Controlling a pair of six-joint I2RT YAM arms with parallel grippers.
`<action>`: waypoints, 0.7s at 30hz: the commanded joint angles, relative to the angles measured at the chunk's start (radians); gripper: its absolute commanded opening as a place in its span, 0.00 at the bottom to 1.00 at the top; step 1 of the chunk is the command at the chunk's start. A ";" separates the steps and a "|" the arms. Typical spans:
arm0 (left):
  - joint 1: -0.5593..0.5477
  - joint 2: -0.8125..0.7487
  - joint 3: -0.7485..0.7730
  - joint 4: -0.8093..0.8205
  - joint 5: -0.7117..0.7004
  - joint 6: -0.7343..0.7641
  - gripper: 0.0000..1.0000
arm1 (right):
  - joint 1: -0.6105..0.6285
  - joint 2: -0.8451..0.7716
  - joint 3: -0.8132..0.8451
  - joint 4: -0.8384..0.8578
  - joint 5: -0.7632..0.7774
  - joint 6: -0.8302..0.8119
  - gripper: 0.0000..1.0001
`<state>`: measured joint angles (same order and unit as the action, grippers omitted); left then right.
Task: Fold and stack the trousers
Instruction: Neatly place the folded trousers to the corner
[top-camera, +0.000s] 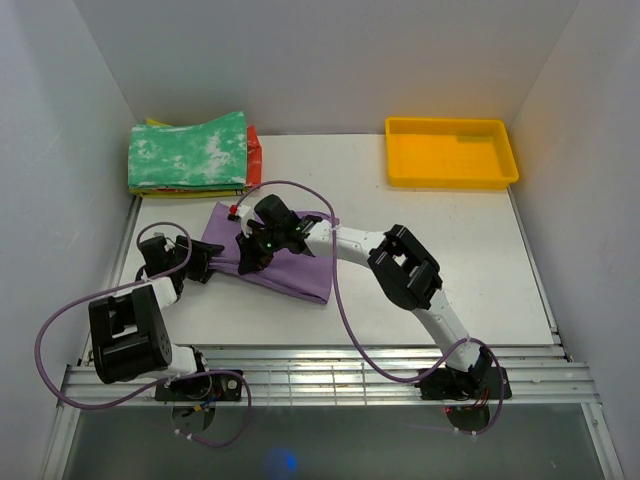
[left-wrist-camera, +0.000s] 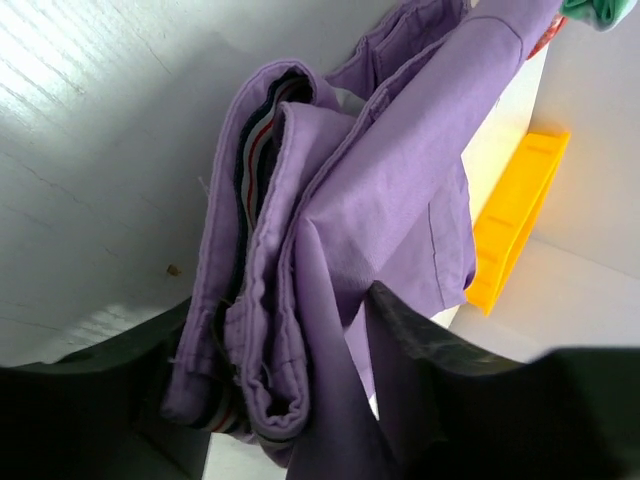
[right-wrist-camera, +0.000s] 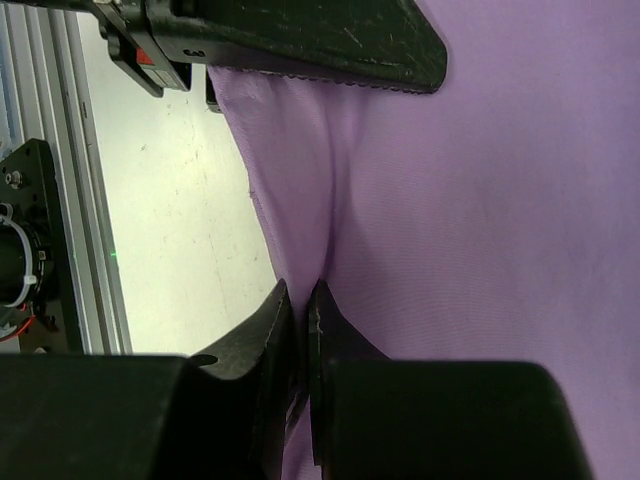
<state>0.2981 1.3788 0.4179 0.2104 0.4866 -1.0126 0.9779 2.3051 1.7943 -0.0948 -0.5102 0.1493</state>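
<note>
The lilac trousers (top-camera: 295, 268) lie folded into a thick bundle at the table's left centre. My left gripper (top-camera: 205, 262) is at the bundle's left end. In the left wrist view its jaws (left-wrist-camera: 285, 335) straddle the layered edge with the striped waistband (left-wrist-camera: 255, 150), one finger (left-wrist-camera: 100, 385) on each side against loose, unsqueezed cloth. My right gripper (top-camera: 256, 244) rests on top of the bundle. Its fingers (right-wrist-camera: 303, 292) are shut on a pinched ridge of the purple fabric (right-wrist-camera: 500, 200).
A stack of folded garments (top-camera: 190, 152), green-and-white on top with red and yellow below, sits at the back left, just behind the trousers. A yellow tray (top-camera: 452, 152) stands at the back right, also seen from the left wrist (left-wrist-camera: 515, 215). White walls enclose the table.
</note>
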 joint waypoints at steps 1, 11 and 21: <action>-0.011 0.011 0.001 0.034 0.018 -0.009 0.61 | 0.004 0.001 0.033 0.058 -0.048 0.013 0.08; -0.014 0.066 0.036 0.089 0.044 -0.006 0.14 | 0.015 -0.026 0.013 0.083 -0.139 0.044 0.08; -0.040 0.010 0.099 0.090 0.110 0.140 0.00 | -0.047 -0.170 -0.097 0.041 -0.237 -0.004 0.76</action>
<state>0.2771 1.4509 0.4603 0.2623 0.5648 -0.9539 0.9596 2.2749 1.7370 -0.0700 -0.6495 0.1516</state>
